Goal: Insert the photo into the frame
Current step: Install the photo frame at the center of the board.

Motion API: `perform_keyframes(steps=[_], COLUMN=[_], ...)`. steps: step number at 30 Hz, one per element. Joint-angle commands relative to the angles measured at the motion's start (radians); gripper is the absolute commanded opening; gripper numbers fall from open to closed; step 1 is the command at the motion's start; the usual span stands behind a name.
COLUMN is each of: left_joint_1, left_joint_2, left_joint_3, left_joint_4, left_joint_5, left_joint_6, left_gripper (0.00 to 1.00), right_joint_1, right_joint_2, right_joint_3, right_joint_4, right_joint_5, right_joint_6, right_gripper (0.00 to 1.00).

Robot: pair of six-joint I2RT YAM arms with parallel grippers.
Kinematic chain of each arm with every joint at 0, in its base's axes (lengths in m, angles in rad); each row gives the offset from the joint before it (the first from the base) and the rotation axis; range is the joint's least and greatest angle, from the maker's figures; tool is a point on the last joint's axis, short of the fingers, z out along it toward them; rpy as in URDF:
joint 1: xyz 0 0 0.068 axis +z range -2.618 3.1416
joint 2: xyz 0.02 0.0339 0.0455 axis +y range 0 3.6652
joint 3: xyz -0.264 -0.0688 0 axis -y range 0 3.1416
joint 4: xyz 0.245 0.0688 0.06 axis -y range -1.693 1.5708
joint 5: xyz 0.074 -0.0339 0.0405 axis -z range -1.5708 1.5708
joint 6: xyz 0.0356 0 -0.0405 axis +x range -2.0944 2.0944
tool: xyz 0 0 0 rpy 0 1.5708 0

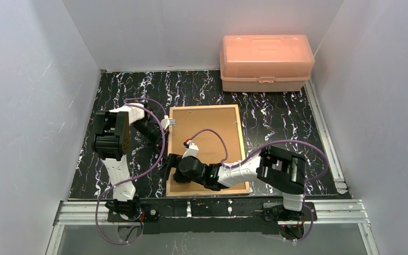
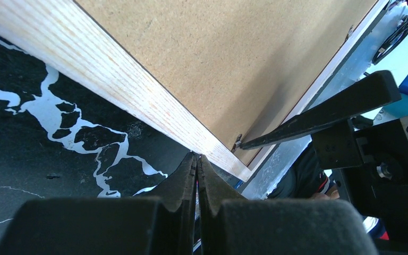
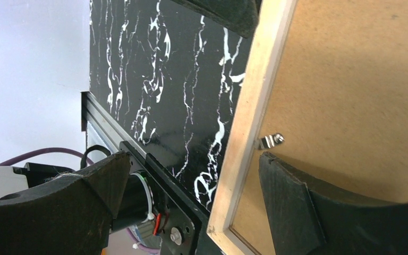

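The frame (image 1: 204, 108) lies face down mid-table, its light wood back up, with a brown backing board (image 1: 207, 133) inside it. The photo is hidden. My left gripper (image 1: 166, 123) is shut on nothing; in the left wrist view its closed tips (image 2: 197, 157) touch the outer side of the frame's wooden border (image 2: 111, 79). My right gripper (image 1: 171, 169) stands wide open astride the frame's near left corner. One finger (image 3: 287, 196) rests over the backing board (image 3: 350, 79) just below a small metal clip (image 3: 271, 140), the other finger (image 3: 85, 191) is outside the border (image 3: 249, 117).
A translucent pink lidded box (image 1: 265, 62) stands at the back right. A metal rail (image 1: 212, 208) runs along the table's near edge, and another rail (image 1: 324, 133) along its right side. White walls close in on the left, back and right.
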State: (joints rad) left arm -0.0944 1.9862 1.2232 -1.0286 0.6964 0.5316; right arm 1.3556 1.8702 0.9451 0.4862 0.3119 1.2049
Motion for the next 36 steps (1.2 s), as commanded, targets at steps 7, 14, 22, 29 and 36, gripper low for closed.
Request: perform_keyframes(steps=[7,14,22,29,36], left_joint_1=[-0.003,-0.003,-0.002,-0.003,-0.003], left_joint_2=[-0.039,-0.038,-0.033,-0.035,-0.031], left_joint_3=[-0.008,-0.010,-0.008,-0.010,-0.011], left_joint_4=[0.004,0.002,0.000,-0.007,-0.010], left_joint_5=[-0.020,-0.008,-0.006,-0.006,0.003], left_joint_6=[0.018,0.019,0.021,0.025,0.024], left_gripper=[0.00,0.00,0.00,0.00,0.00], right_joint_1=[0.008,0.002,-0.007,-0.014,-0.019], right_joint_2=[-0.054,-0.008,0.010,0.019,0.035], right_joint_3=[-0.017,0.008,0.007,0.010,0.016], right_joint_4=[-0.069,-0.052,-0.028,-0.013,0.004], right_joint_5=[0.074,0.064,0.066,0.071,0.060], right_joint_6=[0.005,-0.001,0.002,-0.004,-0.004], right_gripper=[0.98,0.98,0.98,0.98,0.97])
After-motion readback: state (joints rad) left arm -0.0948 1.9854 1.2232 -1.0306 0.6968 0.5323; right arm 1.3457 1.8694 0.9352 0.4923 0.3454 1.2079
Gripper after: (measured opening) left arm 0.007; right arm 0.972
